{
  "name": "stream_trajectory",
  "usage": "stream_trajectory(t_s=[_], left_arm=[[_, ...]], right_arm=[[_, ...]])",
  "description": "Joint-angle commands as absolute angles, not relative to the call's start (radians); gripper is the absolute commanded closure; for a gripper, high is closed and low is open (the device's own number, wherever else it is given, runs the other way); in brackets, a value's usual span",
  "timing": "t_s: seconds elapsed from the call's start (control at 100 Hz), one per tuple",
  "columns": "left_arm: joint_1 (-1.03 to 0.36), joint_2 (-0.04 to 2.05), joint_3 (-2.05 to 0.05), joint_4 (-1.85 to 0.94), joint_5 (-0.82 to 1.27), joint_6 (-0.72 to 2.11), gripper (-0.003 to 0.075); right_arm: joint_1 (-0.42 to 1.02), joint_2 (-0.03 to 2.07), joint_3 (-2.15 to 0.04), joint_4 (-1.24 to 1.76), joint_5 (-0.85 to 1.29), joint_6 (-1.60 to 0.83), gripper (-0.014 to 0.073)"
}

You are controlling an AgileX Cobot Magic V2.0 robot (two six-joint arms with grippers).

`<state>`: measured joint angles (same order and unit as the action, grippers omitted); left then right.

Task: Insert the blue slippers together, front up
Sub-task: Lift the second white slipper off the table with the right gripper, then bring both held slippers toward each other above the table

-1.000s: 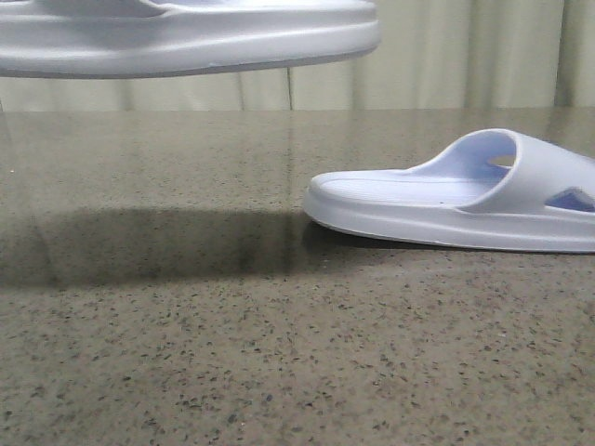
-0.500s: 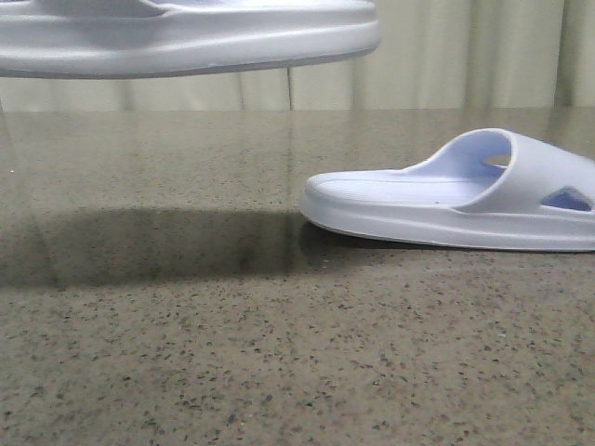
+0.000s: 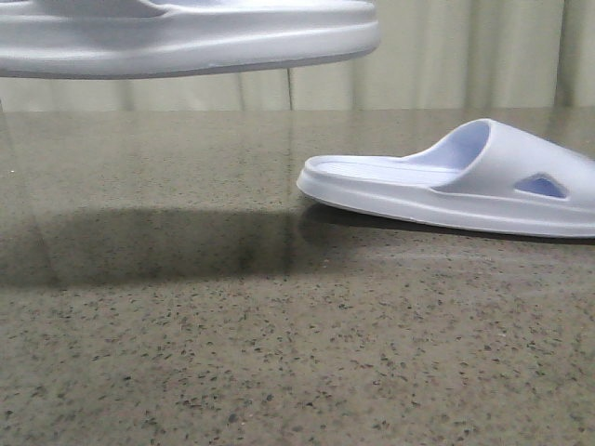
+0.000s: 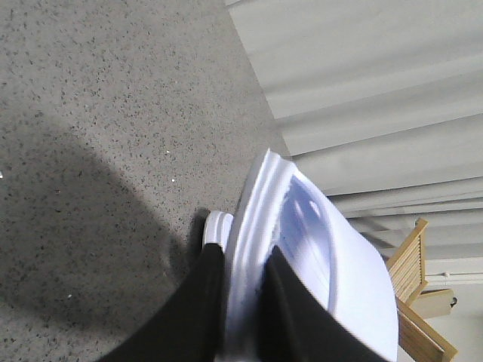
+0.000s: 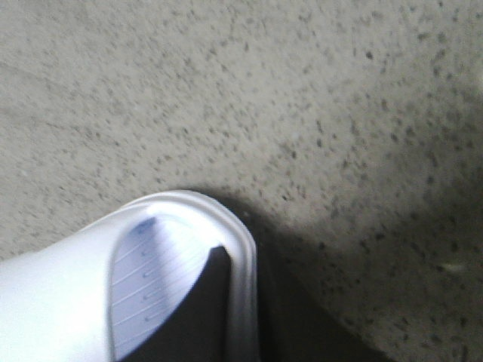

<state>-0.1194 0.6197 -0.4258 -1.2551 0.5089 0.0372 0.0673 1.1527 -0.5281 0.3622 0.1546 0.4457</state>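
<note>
One of the blue slippers (image 3: 186, 42) hangs in the air at the upper left of the front view, sole down and level. My left gripper (image 4: 243, 256) is shut on the sole rim of this slipper (image 4: 355, 264), one black finger (image 4: 207, 294) on each side. The other blue slipper (image 3: 446, 186) is at the right, tilted, its open end lifted just off the table. My right gripper (image 5: 241, 260) is shut on the rim of that slipper (image 5: 68, 294), with one finger (image 5: 204, 302) on the ribbed footbed. Neither gripper shows in the front view.
A speckled grey stone table (image 3: 186, 353) carries a wide dark shadow under the raised slipper. Pale curtains (image 3: 446, 56) hang behind the table's far edge. A wooden frame (image 4: 423, 302) stands past the table in the left wrist view.
The right slipper has tipped and risen a little, its open end sliding slightly left and coming off the table. The raised left slipper has stayed where it was.
</note>
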Motion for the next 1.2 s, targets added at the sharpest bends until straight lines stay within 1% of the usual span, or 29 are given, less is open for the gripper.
stream_trajectory(t_s=[0.0, 0.17, 0.3, 0.53, 0.78, 1.07, 1.19], left_arm=[[-0.128, 0.616, -0.462, -1.302, 0.498, 0.039, 0.0704], [-0.128, 0.616, -0.460, -1.298, 0.498, 0.039, 0.0704], [-0.128, 0.616, -0.460, -1.298, 0.498, 0.039, 0.0704], [-0.128, 0.616, -0.460, -1.297, 0.498, 0.039, 0.0704], [-0.128, 0.616, -0.460, -1.297, 0.514, 0.039, 0.0704], [-0.128, 0.616, -0.460, -1.313, 0.552, 0.039, 0.0704], [-0.128, 0.616, -0.460, -1.346, 0.582, 0.039, 0.0704]], right_arm=[[0.068, 1.099, -0.565, 0.363, 0.047, 0.439, 0.0701], [0.068, 0.984, -0.611, 0.363, -0.054, 0.439, 0.0701], [0.068, 0.899, -0.679, 0.341, -0.041, 0.439, 0.0701], [0.068, 0.777, -0.760, 0.339, 0.125, 0.439, 0.0701], [0.068, 0.647, -0.774, 0.366, 0.362, 0.427, 0.0701], [0.068, 0.595, -0.774, 0.671, 0.505, 0.137, 0.0701], [0.068, 0.595, -0.774, 0.713, 0.525, 0.104, 0.0701]])
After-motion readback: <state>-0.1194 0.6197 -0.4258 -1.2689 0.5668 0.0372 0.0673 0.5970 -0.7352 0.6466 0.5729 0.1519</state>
